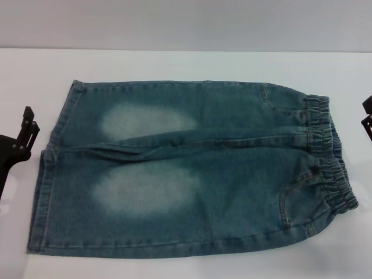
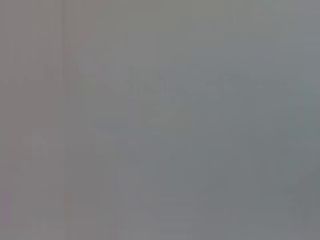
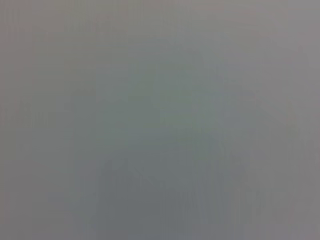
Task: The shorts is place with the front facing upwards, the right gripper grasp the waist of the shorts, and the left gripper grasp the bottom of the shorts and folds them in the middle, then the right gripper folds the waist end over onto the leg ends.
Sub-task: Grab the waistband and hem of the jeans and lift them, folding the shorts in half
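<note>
The shorts [image 1: 192, 168] lie flat on the white desk [image 1: 174, 64], waist [image 1: 328, 154] at the right and leg ends [image 1: 49, 174] at the left. The left claw [image 1: 23, 131] waits beside the hems, the right claw [image 1: 367, 119] beside the waist; both are open.

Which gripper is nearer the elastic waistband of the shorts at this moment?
Right. The right gripper sits just beyond the waist of the shorts at the table's right edge, not touching it. The left gripper is off the leg hems, the whole garment away.
</note>
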`<state>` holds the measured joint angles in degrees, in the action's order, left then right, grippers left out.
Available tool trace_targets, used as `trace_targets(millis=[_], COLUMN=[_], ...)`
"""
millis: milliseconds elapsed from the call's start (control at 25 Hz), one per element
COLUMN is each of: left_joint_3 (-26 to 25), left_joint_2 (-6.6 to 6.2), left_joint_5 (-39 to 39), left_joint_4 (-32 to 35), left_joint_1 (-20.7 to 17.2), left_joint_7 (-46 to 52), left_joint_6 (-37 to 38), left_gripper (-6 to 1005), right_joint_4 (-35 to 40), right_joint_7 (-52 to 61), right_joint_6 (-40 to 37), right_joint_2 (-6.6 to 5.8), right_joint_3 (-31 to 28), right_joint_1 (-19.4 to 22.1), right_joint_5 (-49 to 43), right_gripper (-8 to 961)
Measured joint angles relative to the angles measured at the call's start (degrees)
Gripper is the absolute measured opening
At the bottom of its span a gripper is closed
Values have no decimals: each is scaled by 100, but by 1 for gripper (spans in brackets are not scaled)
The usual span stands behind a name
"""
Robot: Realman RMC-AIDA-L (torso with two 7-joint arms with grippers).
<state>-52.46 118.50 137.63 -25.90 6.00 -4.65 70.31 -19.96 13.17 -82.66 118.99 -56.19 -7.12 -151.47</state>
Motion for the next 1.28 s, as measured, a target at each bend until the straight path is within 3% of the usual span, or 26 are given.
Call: trace_targets(millis=[600,760,880,960,1000,1040,1120,1160,1200,1280], left_joint_3=[245,249,241,171,171,8,8,-199,-811,-1424], left_joint_2=[-17,-80,-196,-429,-429,-673,-673,-861,-1061,-1019], left_joint_5=[7,6,16,35,35,49,49,78,282,550], left_joint_4=[-59,-446,-852,-1607,-1607,-2436,-2436,-3134,-4571,-5529], left_joint_1=[187,127,76,-95,-95,-290,-290,-468,-870,-1140], left_joint_7=[-1,-30,-68,-70,-70,-72,-72,-75,-81,-83], left_joint_6=[-85,-334,-710,-1514,-1514,-2483,-2483,-3393,-5318,-6933], left_gripper=[783,783,783,783,783,783,783,783,783,783], right_joint_4=[-202,-1268,-2542,-3425,-3874,-4351,-5132,-5613,-6005,-6800], right_joint_7=[27,11,-6,-7,-7,-8,-8,-8,-8,-8], right_joint_6=[66,1412,2994,4090,4703,5255,6312,6934,7386,8458], right_joint_2=[-19,-214,-497,-666,-724,-749,-741,-713,-676,-578], right_joint_3=[71,78,25,-112,-247,-399,-689,-833,-947,-1160], right_joint_1=[-58,2,82,169,236,297,459,567,656,824], right_joint_5=[-21,-203,-333,-379,-441,-533,-792,-996,-1144,-1427], right_gripper=[712,712,712,712,711,711,711,711,711,711])
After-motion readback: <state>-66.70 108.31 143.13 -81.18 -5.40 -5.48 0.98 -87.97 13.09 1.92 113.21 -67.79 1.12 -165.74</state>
